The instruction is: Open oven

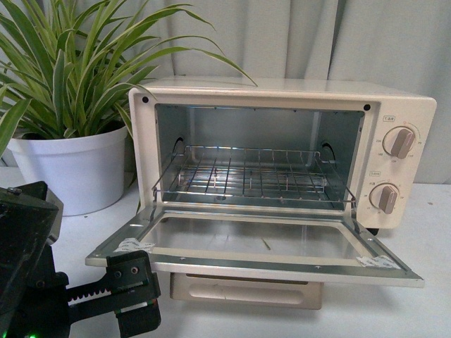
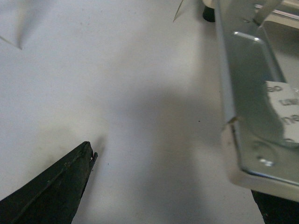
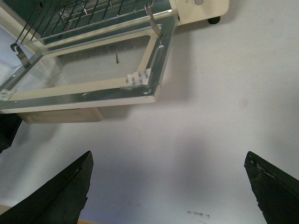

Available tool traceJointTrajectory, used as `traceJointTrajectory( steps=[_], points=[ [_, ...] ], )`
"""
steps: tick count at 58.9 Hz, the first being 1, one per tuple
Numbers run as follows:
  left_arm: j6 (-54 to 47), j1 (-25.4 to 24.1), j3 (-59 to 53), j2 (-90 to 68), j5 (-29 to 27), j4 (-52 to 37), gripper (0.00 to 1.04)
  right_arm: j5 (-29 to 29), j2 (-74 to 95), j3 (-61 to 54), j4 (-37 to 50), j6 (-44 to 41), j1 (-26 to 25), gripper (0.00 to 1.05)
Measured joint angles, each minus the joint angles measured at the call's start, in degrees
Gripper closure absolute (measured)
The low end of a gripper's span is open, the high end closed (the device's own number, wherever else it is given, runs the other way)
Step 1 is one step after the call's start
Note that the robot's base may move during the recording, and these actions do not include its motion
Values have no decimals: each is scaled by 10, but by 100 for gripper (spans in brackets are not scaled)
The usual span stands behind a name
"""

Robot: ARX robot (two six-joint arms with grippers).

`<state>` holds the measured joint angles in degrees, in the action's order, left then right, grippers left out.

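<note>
Black left gripper (image 2: 163, 200), nearest the lens, stands spread and empty beside the left corner of the glass-windowed door (image 1: 254, 266). Black right gripper (image 3: 168, 156) likewise gapes empty above the white table (image 3: 210, 116). The cream-white boxy toaster oven (image 1: 282, 91) sits mid-table, long axis across the robot, mouth facing it. Its door lies folded down about level, exposing the wire rack (image 1: 246, 176). Opening appears nearly complete.

On the left of the front view you'll see a spider plant (image 1: 77, 63) with long green-and-cream striped leaves, rooted in a plain white pot (image 1: 70, 169). The pot stands on a white table (image 1: 437, 232), and a grey pleated curtain (image 1: 317, 35) hangs behind.
</note>
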<state>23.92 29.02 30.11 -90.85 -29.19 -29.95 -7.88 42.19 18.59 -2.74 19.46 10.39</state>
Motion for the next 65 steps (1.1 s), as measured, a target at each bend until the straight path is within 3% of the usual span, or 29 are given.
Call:
traceJointTrajectory(
  steps=[18,32,46,59,65],
  points=[
    [-138,18,-6,-3,-36,-32,7,-8,-3,-8,5,-17,-7,9],
    [-195,28,-37,23,-28,-39,7,-16,-5,-10,7,-26,-11,9],
    [-204,47,-85,138,-12,4,7,-46,-21,-23,8,-32,-23,9],
    [-225,80,-128,275,-28,60,7,-80,-83,-51,-6,-49,-43,9],
    [-241,95,-166,343,-62,56,7,-94,-130,-74,-12,-55,-49,9]
  ],
)
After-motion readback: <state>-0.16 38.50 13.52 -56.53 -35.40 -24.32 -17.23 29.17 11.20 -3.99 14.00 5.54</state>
